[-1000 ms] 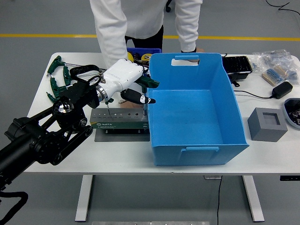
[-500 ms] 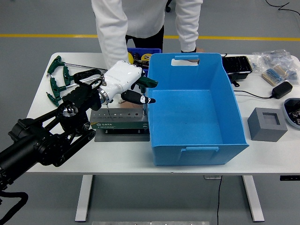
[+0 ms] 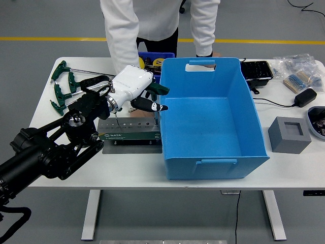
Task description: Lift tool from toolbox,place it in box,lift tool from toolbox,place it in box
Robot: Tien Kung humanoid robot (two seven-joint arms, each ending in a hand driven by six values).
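The toolbox (image 3: 129, 130) is a grey metal rack with a green label, lying on a dark mat left of centre. My left hand (image 3: 151, 98), white with black fingers, hangs over its right end, shut on a green T-handle tool (image 3: 160, 90). The tool's thin shaft points down to the rack's right end, close to the wall of the blue box (image 3: 216, 165). That large open box stands right beside the rack with nothing visible inside. My right arm is out of view.
Several green T-handle tools (image 3: 63, 84) lie at the table's far left. A person in white sleeves (image 3: 122, 35) stands at the far side, one hand (image 3: 204, 53) behind the blue box. A grey block (image 3: 289, 134), black adapter (image 3: 305, 96), black tray (image 3: 256, 70) and bags (image 3: 297, 68) lie right.
My left hand has drifted slightly down and to the left with the green-handled tool in it. The person's arm shifted a little.
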